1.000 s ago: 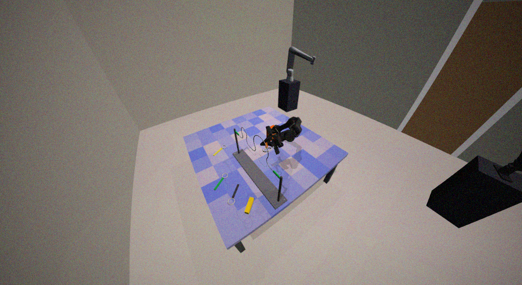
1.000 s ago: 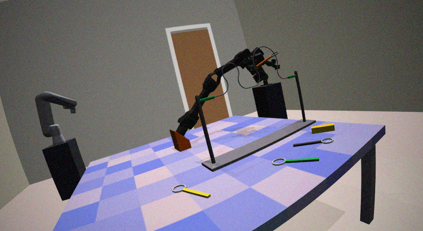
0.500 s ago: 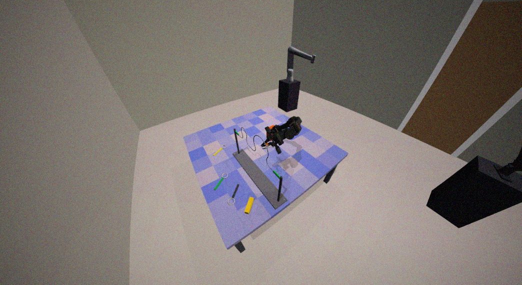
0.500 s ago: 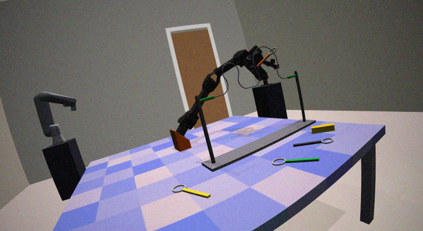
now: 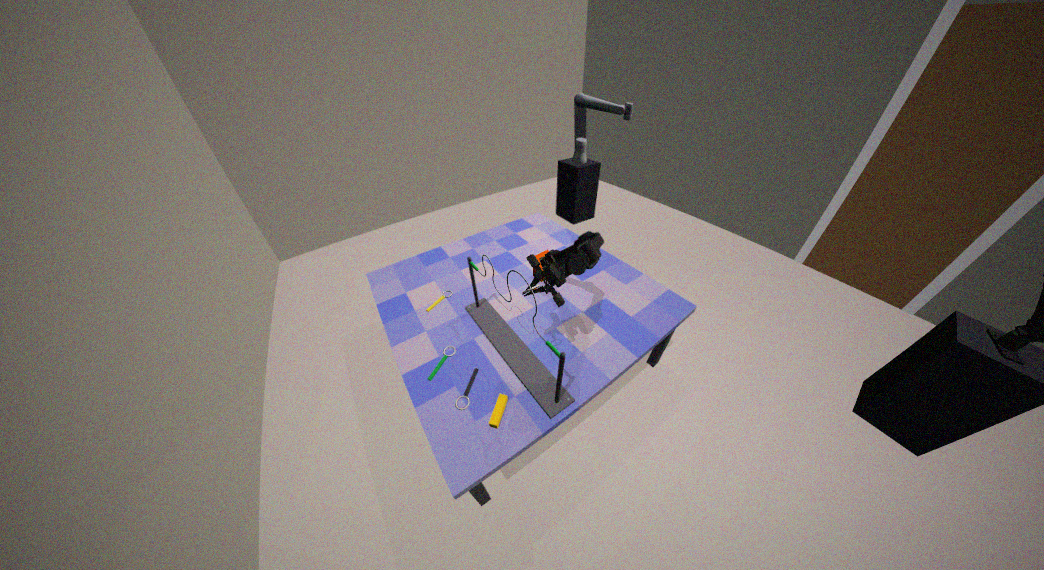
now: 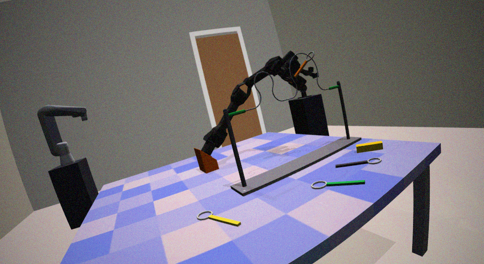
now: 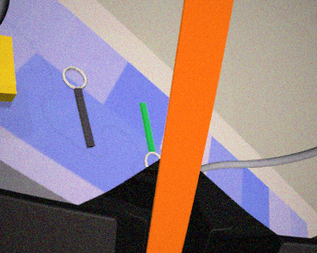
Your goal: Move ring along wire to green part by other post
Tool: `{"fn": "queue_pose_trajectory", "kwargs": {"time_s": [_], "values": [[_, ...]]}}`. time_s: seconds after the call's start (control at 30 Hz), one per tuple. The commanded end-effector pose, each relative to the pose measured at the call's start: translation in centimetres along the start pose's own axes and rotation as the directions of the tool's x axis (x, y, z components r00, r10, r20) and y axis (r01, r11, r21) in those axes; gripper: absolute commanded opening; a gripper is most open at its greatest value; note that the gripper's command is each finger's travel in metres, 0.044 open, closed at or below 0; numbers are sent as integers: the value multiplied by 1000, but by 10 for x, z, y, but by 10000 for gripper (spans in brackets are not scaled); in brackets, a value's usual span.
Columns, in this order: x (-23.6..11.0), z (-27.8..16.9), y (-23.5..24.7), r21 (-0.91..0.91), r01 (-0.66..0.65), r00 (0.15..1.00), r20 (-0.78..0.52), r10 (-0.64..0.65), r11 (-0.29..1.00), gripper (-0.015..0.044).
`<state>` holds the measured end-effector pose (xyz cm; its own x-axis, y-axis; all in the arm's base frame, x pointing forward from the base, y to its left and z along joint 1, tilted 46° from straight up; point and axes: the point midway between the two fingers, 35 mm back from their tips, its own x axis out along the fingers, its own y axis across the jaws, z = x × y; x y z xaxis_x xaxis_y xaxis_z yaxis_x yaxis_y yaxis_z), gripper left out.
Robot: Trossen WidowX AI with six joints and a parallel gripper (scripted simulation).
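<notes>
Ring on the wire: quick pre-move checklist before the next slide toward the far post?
1. Grip: gripper shut on the orange handle: ok.
2. Wire through the ring: looks threaded in the exterior view, too small to confirm: cannot tell.
3. Ring clear of grey wire: cannot tell.
4. Handle clear of grey wire: in the wrist view the wire passes behind it, gap unclear: cannot tell.
5. Goal green part by the post unobstructed: ok.

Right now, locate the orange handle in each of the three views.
Top: orange handle shows only as a small patch in the hand, above the wire's middle.
Exterior: tilted stripe high up, near the far post.
Wrist: broad orange bar down the centre.
Shared landmark: yellow block.
</notes>
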<state>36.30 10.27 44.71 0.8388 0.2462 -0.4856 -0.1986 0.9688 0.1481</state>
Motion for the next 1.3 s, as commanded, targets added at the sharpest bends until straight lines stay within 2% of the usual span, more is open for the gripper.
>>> {"fn": "queue_pose_trajectory", "kwargs": {"time_s": [0.0, 0.63, 1.27], "values": [[0, -1, 1, 52, -30, 1000, 4, 30, 998, -150], [1, 0, 9, 257, -157, 987, 50, 150, 953, -150], [0, 2, 17, 444, -277, 961, 119, 251, 852, -150]]}}
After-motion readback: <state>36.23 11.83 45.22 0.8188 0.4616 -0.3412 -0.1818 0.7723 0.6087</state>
